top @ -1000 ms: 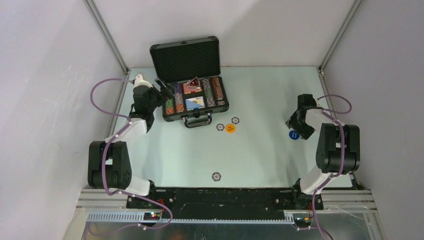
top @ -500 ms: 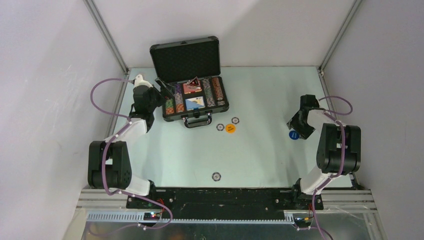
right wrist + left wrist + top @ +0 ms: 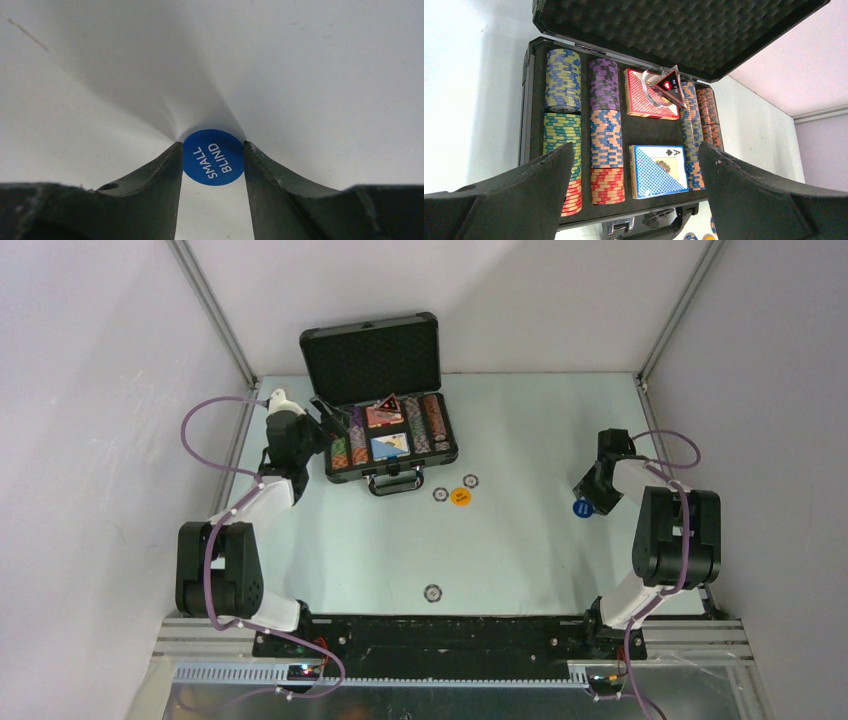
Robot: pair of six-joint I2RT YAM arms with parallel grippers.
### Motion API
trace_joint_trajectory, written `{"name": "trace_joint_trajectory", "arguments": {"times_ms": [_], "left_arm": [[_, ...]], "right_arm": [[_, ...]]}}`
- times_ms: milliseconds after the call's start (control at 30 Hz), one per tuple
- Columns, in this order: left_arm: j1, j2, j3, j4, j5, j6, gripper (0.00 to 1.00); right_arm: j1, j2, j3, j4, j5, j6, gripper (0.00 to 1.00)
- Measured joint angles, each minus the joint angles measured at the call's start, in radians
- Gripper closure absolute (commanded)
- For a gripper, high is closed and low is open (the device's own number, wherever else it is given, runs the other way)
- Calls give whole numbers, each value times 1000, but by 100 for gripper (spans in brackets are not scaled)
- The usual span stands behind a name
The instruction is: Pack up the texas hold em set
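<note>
The black briefcase [image 3: 410, 467] stands open at the back left, its lid [image 3: 372, 358] upright. Inside are rows of chips [image 3: 562, 80], a red-patterned card deck [image 3: 644, 97] under a dark triangular marker [image 3: 670, 85], and a blue deck [image 3: 658, 170]. My left gripper [image 3: 322, 423] hangs open beside the case's left side, its wide-apart fingers [image 3: 534, 190] empty. At the right, the blue "SMALL BLIND" button [image 3: 213, 157] lies flat on the table. My right gripper [image 3: 212, 145] has both fingertips against the button's edges [image 3: 583, 508].
An orange button [image 3: 460, 497] lies to the right of the case handle, flanked by two small chips [image 3: 440, 494] [image 3: 470, 480]. Another chip [image 3: 432, 592] sits near the front edge. Metal frame posts and white walls border the table on both sides.
The right gripper's jaws have narrowed until they touch the blue button, which has slid slightly left. The left arm has not moved.
</note>
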Motion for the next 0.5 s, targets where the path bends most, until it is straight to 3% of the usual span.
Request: {"name": "trace_joint_trajectory", "arguments": {"times_ms": [300,500], "left_arm": [[0,0,0,0,0,0,2],[0,0,0,0,0,0,2]], "right_arm": [[68,1,-1,14,-43,-1,53],[201,4,0,26,-59,14,53]]}}
